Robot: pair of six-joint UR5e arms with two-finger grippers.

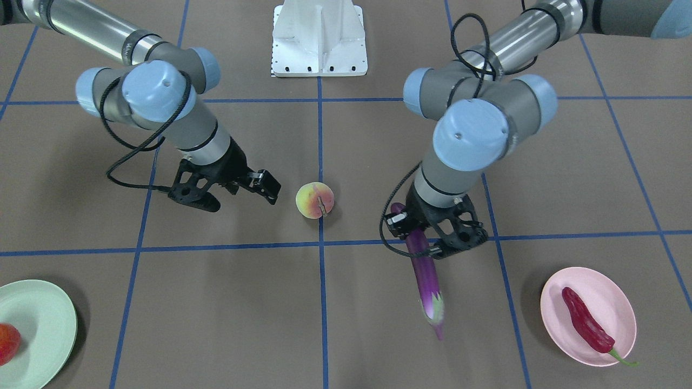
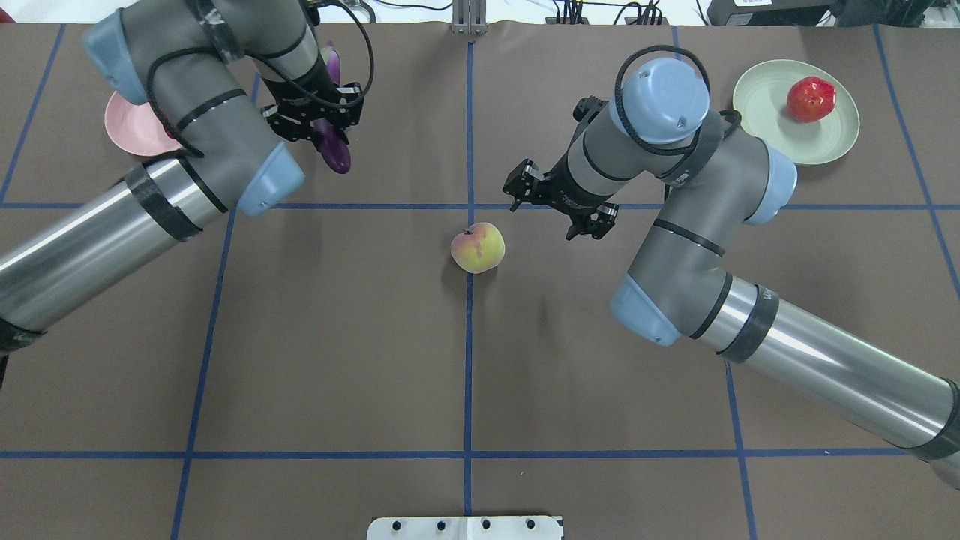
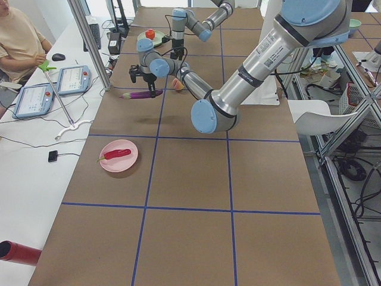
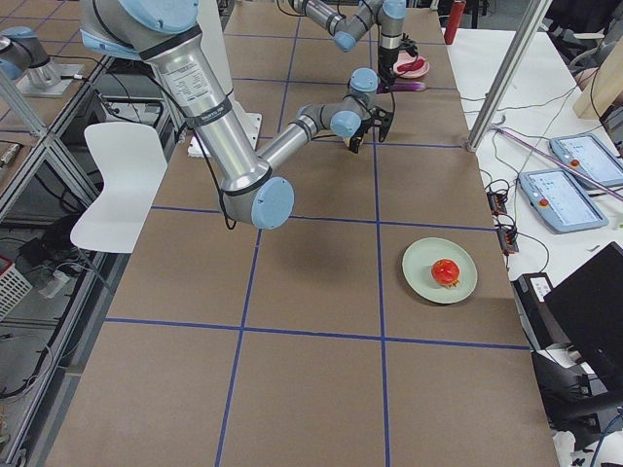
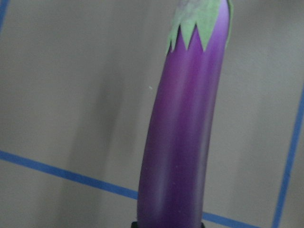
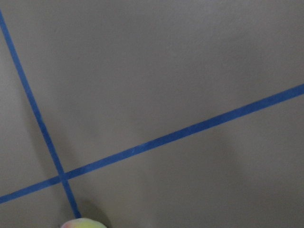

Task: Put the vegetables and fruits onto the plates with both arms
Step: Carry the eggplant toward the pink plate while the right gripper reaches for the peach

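Jaws, left: we saw the left gripper clamped shut on the long glossy purple eggplant, gripping it near its blunt end.
Jaws, right: the right gripper was spread wide and held nothing. It tilted toward the round yellow-pink peach, just beside it but not touching.
Eggplant: it hung clear of the brown table with blue tape lines, roughly level, with its pale green cap pointing away from the robot. In the left side view we saw its shadow on the table beneath. It was near the pale pink round plate but not over it.
Peach: it sat on the table on a tape line, near a crossing, between the two grippers, with its brown stem showing.
Pink plate: the wrinkled red chili pepper lay across it, its green stem reaching just past the rim.
Green plate: the pale green round plate carried the round red-orange pomegranate, well apart from the right gripper.
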